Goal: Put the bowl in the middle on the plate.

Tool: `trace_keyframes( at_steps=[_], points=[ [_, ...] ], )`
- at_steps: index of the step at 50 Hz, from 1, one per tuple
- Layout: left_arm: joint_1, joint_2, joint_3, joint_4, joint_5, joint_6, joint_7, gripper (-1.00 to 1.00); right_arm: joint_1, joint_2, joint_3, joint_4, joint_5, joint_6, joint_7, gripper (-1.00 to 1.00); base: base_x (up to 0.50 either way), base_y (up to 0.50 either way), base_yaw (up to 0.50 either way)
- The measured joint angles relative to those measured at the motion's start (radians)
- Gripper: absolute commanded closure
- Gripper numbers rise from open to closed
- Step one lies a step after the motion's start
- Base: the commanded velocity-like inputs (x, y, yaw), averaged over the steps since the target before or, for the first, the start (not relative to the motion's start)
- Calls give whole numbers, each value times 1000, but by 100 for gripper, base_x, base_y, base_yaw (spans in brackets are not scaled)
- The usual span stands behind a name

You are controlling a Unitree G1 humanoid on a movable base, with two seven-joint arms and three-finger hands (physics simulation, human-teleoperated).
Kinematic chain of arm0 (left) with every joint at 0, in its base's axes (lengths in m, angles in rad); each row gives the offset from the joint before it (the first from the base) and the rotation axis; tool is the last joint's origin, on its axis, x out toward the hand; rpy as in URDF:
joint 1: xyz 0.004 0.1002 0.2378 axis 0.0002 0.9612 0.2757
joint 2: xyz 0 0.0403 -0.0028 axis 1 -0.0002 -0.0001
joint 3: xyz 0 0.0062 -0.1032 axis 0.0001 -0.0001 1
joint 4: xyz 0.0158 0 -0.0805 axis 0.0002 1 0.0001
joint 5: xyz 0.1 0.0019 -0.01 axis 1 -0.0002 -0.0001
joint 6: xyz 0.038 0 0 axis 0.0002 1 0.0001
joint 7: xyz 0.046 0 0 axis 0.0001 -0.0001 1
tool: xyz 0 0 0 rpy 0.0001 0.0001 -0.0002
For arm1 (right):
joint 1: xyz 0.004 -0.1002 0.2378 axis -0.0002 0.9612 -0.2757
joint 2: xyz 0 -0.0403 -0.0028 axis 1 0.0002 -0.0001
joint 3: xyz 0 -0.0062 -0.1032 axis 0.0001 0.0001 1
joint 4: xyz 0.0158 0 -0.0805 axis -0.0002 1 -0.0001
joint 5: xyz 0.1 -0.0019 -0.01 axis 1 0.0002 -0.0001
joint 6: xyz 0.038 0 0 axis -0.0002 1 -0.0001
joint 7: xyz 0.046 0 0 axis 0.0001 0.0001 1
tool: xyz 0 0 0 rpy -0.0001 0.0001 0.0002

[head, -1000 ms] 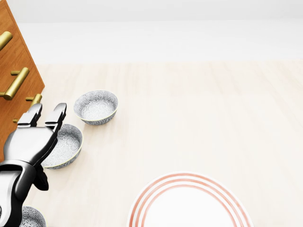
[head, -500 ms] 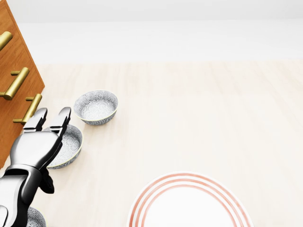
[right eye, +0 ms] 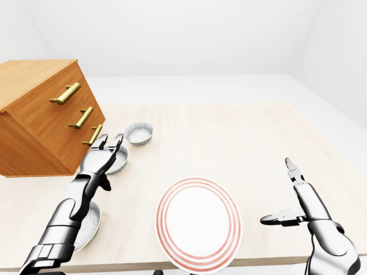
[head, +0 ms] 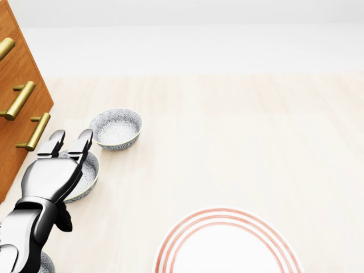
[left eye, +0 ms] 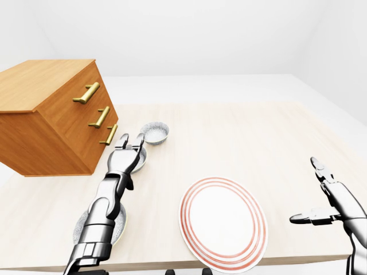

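- In the head view the plate (head: 227, 244) with red rings is cut off by the bottom edge, so only its upper arc shows.
- The nearest bowl (left eye: 117, 223) lies largely under the left forearm in the left-eye view; in the head view only a sliver of it shows at the lower left corner.
- The middle bowl (head: 85, 173) is partly covered by the left hand (head: 60, 165) in the head view; its left side is hidden, and only its right rim and part of the patterned inside show.
- The far bowl (head: 116, 128) stands in full view, up and to the right of the middle bowl, with a small gap between them.
- The wooden drawer chest (left eye: 51, 114) with brass handles is cropped at the left edge of the head view.
- The left hand hangs over the middle bowl's left part with its fingers spread and pointing toward the top of the frame, released and grasping nothing; whether it touches the rim cannot be told.
- The right hand (right eye: 295, 200) shows only in the eye views, at the lower right, fingers splayed and empty, well apart from the plate.
- The middle bowl sits on the bench (head: 239, 131) left of centre, just beside the chest, up and left of the plate and well apart from it.
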Motion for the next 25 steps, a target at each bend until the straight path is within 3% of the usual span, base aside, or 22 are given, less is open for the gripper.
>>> trace_keyframes(
  at_steps=[25],
  points=[
    [-13,-17,-27,54,15,0,23,-100,1,1,-2,-4,-1,0,3,-100,0,0,0]
  ],
)
